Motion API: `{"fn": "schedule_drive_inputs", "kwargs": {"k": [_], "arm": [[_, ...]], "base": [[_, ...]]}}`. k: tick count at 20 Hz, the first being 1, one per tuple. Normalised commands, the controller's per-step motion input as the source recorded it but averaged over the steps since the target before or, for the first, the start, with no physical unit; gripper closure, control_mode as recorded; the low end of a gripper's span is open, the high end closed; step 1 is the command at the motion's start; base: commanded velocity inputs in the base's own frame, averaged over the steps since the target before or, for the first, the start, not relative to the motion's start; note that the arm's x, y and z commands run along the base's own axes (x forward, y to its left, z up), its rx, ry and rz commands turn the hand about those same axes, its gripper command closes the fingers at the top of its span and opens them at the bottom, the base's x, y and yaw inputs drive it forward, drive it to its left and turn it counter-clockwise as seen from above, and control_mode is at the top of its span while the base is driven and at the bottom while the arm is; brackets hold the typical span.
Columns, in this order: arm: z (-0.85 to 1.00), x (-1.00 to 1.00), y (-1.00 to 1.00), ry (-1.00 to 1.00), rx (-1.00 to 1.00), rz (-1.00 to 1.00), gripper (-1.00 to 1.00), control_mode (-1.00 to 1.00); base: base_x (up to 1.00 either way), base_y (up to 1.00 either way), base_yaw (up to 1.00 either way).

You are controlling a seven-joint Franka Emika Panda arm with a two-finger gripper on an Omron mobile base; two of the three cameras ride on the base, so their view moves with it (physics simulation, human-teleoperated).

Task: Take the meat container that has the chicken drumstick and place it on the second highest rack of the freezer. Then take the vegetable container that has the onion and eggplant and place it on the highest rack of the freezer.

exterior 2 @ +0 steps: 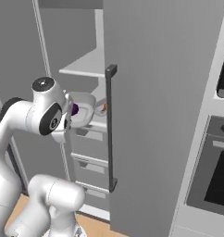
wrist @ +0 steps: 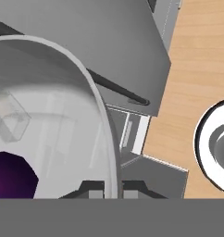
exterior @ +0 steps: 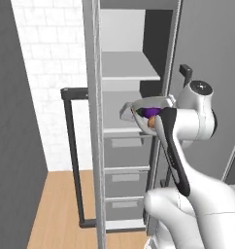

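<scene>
Carrying the vegetable container [exterior: 147, 111], we judge ourselves to be in the second half of the job: the clear tub near the centre of the left base view has a purple eggplant [exterior: 149, 112] and an orange-brown onion [exterior: 152, 122] inside it, which matches the load meant for the top rack. Our pincer [wrist: 106, 189] is closed tight on the tub's rim, its two dark tips straddling the curved wall at the bottom of the hand view, with the purple eggplant showing through the wall at lower left. The tub hangs in front of the open freezer [exterior: 131, 146], roughly level with a middle shelf and just above the drawers [exterior: 126, 146]. The highest rack [exterior: 129, 65] sits clearly above it, in the upper middle of the left base view. We cannot tell from these pictures whether the meat container is already on its rack. Next we would need to lift the tub above that top shelf's front edge, keep it level so nothing spills, then push it inward past the door [exterior 2: 151, 106] and set it down before releasing.
</scene>
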Motion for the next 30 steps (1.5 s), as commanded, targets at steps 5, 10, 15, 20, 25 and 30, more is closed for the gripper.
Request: {"fn": "schedule_drive_inputs", "kwargs": {"k": [5, 10, 15, 20, 25, 30], "arm": [[0.00, 0.00, 0.00, 0.00, 0.00, 0.00, 1.00, 1.00], [0.00, 0.00, 0.00, 0.00, 0.00, 0.00, 1.00, 1.00], [0.00, 0.00, 0.00, 0.00, 0.00, 0.00, 1.00, 1.00], [0.00, 0.00, 0.00, 0.00, 0.00, 0.00, 1.00, 1.00], [0.00, -0.09, 0.05, 0.00, 0.00, 0.00, 1.00, -1.00], [0.07, -0.72, 0.03, -0.07, 0.00, 0.00, 1.00, -1.00]], "base": [[0.40, -0.12, 0.07], [0.57, 0.20, 0.06], [0.30, 0.55, 0.02], [0.16, 0.43, 0.00], [-0.06, 0.22, 0.00], [0.00, 0.00, 0.00]]}}
